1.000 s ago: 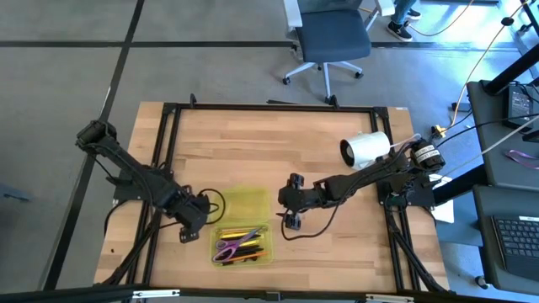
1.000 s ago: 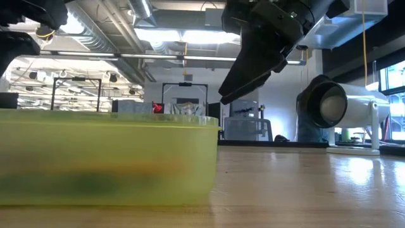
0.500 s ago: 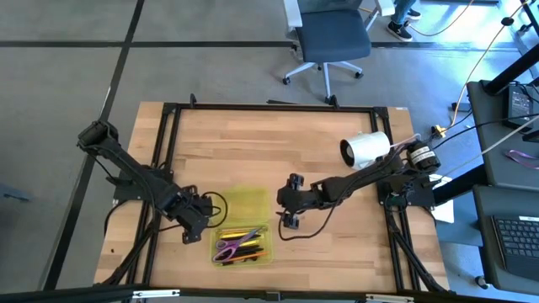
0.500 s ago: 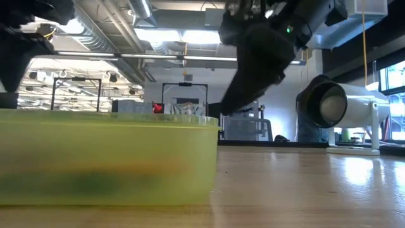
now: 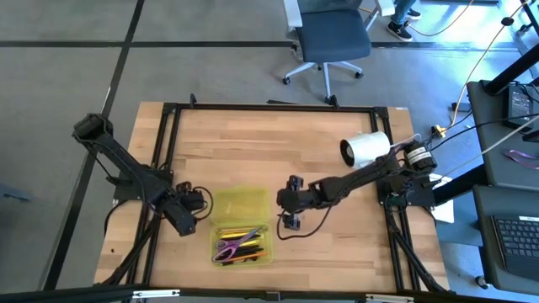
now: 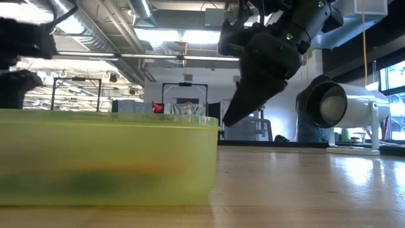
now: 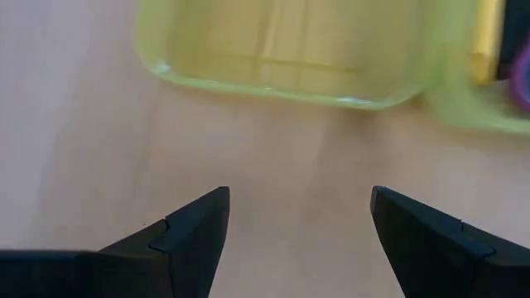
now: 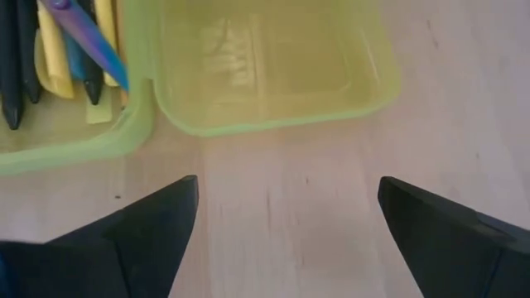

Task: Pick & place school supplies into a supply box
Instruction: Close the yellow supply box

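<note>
The supply box (image 5: 242,225) lies open on the table near its front edge. Its tray (image 5: 242,245) holds the school supplies (image 8: 50,50): pens, pencils and purple-handled scissors (image 5: 226,249). The empty lid (image 8: 265,66) lies flat on the tray's far side. My left gripper (image 7: 298,194) is open over bare wood just left of the lid (image 7: 281,50), its fingers slanting down. My right gripper (image 8: 288,186) is open over bare wood just right of the lid and also slants down toward it. In the high view the left gripper (image 5: 195,204) and the right gripper (image 5: 283,202) flank the lid.
A white cylinder (image 5: 366,150) lies on its side at the table's far right, also seen in the low view (image 6: 345,107). A black frame (image 5: 269,108) runs around the tabletop. An office chair (image 5: 333,38) stands beyond the far edge. Bare wood lies between the box and the cylinder.
My left gripper has come down toward the table and tipped, so that it now faces the lid from the left. My right gripper has sunk a little beside the lid. Both have stayed open. The box and the supplies have not moved.
</note>
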`<state>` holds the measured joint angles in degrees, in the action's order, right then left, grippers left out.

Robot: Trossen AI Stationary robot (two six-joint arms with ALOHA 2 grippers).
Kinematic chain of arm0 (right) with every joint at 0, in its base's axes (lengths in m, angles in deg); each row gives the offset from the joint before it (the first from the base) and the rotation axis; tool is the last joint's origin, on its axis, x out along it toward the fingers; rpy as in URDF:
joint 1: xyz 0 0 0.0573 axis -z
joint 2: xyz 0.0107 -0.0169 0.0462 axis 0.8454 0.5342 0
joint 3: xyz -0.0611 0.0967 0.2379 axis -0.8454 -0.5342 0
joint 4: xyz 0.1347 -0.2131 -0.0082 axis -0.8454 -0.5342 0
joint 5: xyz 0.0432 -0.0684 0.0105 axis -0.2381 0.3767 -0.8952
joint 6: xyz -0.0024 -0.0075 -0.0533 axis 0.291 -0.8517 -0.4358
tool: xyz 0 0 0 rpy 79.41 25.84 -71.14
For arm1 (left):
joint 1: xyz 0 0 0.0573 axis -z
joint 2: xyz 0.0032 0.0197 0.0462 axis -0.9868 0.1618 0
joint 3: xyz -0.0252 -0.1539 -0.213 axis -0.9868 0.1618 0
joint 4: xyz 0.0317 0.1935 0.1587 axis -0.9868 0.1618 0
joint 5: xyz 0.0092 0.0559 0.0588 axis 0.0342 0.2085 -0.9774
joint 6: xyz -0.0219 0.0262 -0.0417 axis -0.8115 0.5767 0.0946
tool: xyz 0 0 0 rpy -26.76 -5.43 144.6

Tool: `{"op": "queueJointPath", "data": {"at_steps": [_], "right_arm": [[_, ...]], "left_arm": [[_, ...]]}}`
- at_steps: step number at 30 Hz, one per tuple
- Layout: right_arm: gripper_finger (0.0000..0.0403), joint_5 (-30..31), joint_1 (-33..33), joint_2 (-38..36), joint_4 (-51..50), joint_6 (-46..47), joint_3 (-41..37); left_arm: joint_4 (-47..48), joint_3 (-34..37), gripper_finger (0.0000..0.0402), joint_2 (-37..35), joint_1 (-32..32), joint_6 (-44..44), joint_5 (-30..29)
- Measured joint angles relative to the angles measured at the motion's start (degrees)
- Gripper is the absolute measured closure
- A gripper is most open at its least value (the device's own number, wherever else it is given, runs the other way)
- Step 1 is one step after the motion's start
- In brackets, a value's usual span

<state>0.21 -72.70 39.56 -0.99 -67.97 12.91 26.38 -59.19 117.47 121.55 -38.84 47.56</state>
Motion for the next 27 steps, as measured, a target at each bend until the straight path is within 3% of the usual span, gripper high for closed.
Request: {"op": "queueJointPath", "data": {"at_steps": [4,11,27], "right_arm": [[0.0027,0.0,1.1,0.0,0.0,-0.7,0.0],[0.0027,-1.1,3.3,2.4,1.5,-2.6,0.0],[0.0027,-7.1,5.8,11.5,13.1,-10.4,0.2]], "left_arm": [[-2.8,4.7,0.0119,-1.2,0.0,3.2,-1.2],[-22.6,13.9,0.0119,-1.2,-0.1,3.1,-3.7],[-24.7,15.4,0.0119,-1.1,-0.1,8.3,-7.1]]}}
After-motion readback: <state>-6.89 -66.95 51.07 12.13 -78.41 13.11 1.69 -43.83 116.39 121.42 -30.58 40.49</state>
